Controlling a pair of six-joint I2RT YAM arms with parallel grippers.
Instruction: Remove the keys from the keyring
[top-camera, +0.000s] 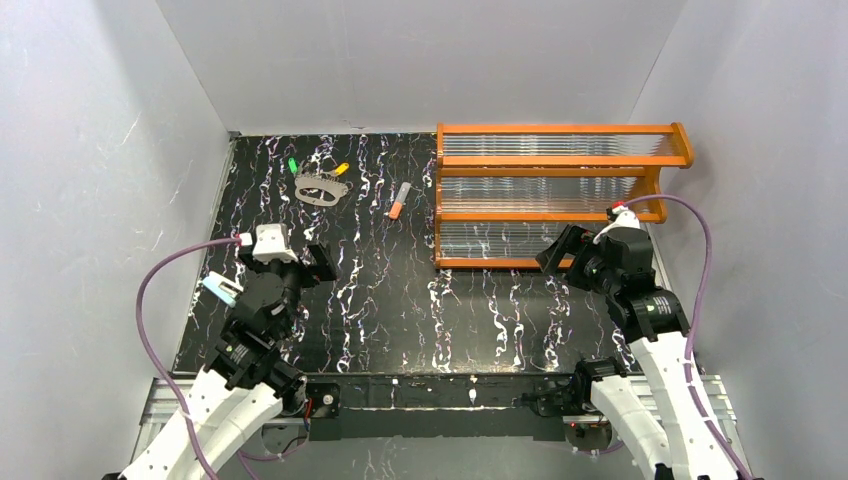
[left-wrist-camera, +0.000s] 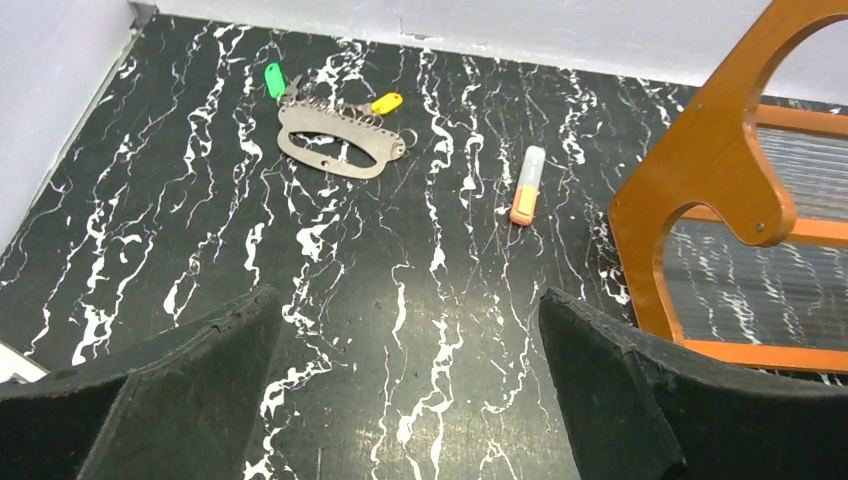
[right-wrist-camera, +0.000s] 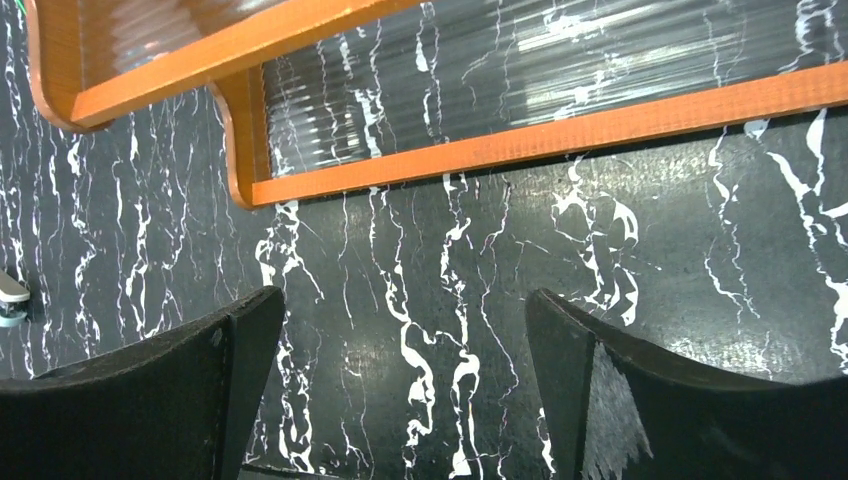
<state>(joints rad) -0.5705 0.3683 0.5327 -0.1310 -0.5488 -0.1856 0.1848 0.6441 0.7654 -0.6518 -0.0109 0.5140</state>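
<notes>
The grey metal keyring (top-camera: 322, 189) lies flat at the back left of the black marbled table. A green-headed key (top-camera: 292, 165) sits at its left end and a yellow-orange-headed key (top-camera: 341, 169) at its upper right. In the left wrist view the keyring (left-wrist-camera: 335, 150), green key (left-wrist-camera: 273, 79) and yellow key (left-wrist-camera: 386, 102) lie far ahead of the fingers. My left gripper (top-camera: 305, 262) (left-wrist-camera: 405, 380) is open and empty, well short of the keyring. My right gripper (top-camera: 562, 255) (right-wrist-camera: 400, 385) is open and empty by the rack's front edge.
An orange-and-grey stick (top-camera: 399, 200) (left-wrist-camera: 526, 185) lies right of the keyring. An orange wooden rack with ribbed clear panels (top-camera: 560, 195) (left-wrist-camera: 715, 190) (right-wrist-camera: 480, 155) fills the back right. White walls enclose the table (top-camera: 420, 300) on three sides.
</notes>
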